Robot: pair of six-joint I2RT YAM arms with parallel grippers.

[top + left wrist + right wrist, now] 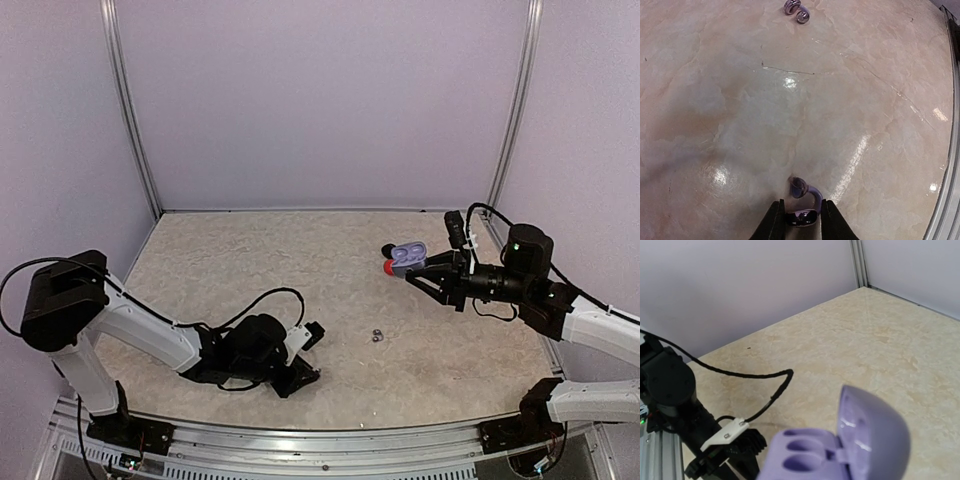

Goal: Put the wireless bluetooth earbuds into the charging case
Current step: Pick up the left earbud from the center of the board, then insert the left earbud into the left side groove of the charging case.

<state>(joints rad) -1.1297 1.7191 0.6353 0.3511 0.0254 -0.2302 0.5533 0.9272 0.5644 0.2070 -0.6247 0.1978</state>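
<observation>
Low over the table at the front, my left gripper (803, 220) is closing on a small purple earbud (805, 200), which touches the tabletop. One more earbud, a shiny silver-purple one (796, 11), lies further out on the table (377, 335). My right gripper (428, 268) holds the open lilac charging case (840, 450) raised above the table at the right (408, 257). The lid stands up and two empty sockets show. The right fingers are hidden behind the case in the right wrist view. A small red piece (388, 268) shows at the case's left edge; what it is I cannot tell.
The beige marbled tabletop (300, 270) is walled on three sides. A metal rail (330, 440) runs along its near edge. The left arm's black cable (270, 297) loops over the table behind its wrist.
</observation>
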